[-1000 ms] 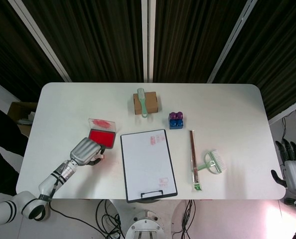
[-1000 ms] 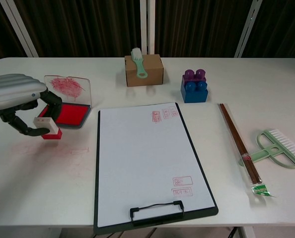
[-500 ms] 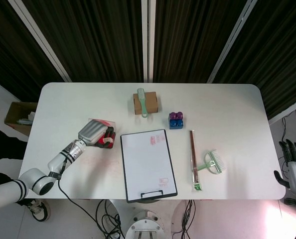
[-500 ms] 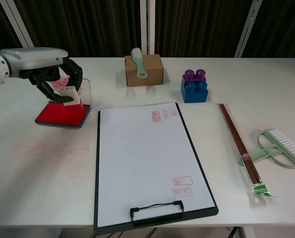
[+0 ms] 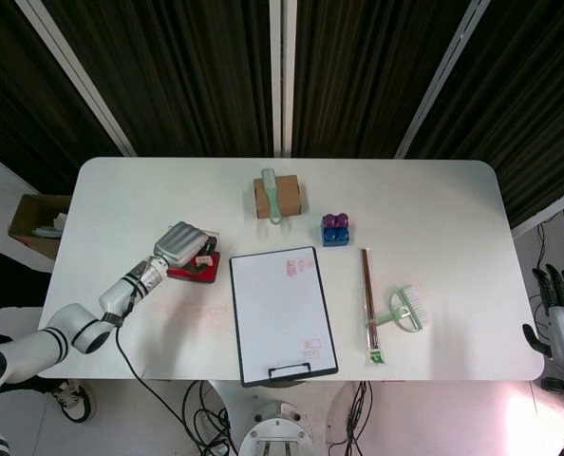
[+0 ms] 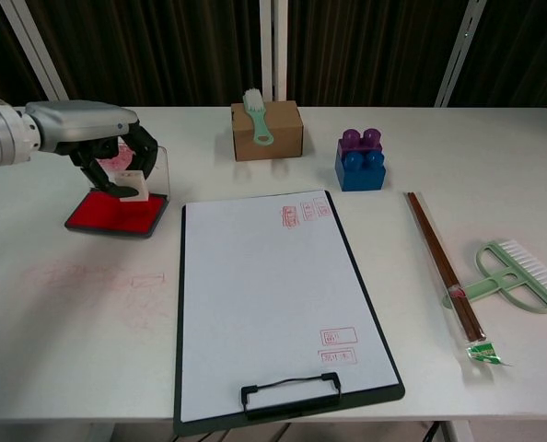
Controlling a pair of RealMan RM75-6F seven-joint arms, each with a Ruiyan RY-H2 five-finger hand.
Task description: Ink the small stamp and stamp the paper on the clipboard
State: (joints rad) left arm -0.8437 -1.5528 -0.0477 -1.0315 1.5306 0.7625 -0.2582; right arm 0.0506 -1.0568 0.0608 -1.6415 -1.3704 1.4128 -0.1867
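Observation:
My left hand (image 6: 87,125) pinches the small white stamp (image 6: 132,182) and holds it over the far part of the red ink pad (image 6: 108,214), whose clear lid stands open behind it. Whether the stamp touches the ink I cannot tell. In the head view the same left hand (image 5: 182,246) covers most of the ink pad (image 5: 197,274). The clipboard (image 6: 186,276) lies to the right of the pad; its white paper (image 6: 269,295) carries red stamp marks at the top and bottom right. My right hand (image 5: 560,318) hangs off the table's right edge, fingers apart, holding nothing.
A cardboard box (image 6: 267,133) with a green brush on top stands at the back. A blue and purple block (image 6: 361,158) sits right of it. Wrapped chopsticks (image 6: 444,267) and a green brush (image 6: 517,276) lie right of the clipboard. Red ink smears (image 6: 98,276) mark the table's left.
My left hand moved the stamp from in front of the pad and carried it over the ink pad. In the last half second it sank slightly toward the pad.

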